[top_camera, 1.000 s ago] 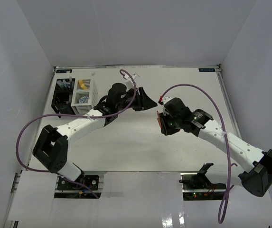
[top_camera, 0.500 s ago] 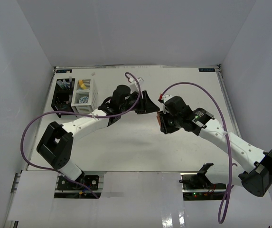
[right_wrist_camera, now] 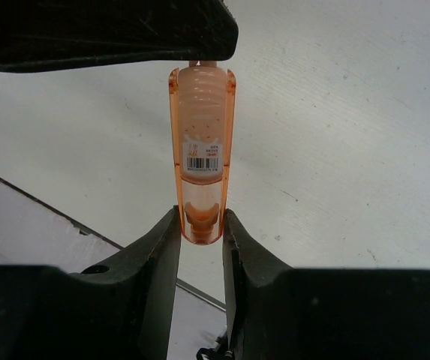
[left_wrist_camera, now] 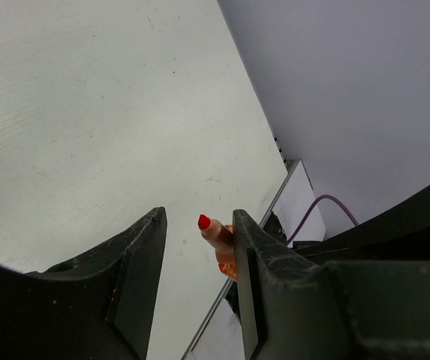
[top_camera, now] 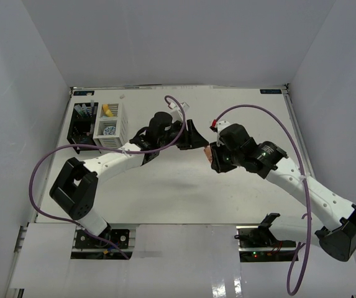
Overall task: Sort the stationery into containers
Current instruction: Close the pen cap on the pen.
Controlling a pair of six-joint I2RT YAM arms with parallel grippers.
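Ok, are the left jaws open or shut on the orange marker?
Open. The left gripper jaws stand apart around the tip of the orange marker, table showing beside it; the right gripper clamps its other end.

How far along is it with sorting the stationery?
Looks nearly done. The white organizer holds a yellow marker and tape roll; the black organizer also holds items. In hand: the right pincer grips an orange marker, its tip inside the open left pincer. Left: boxing that marker; no other loose items show.
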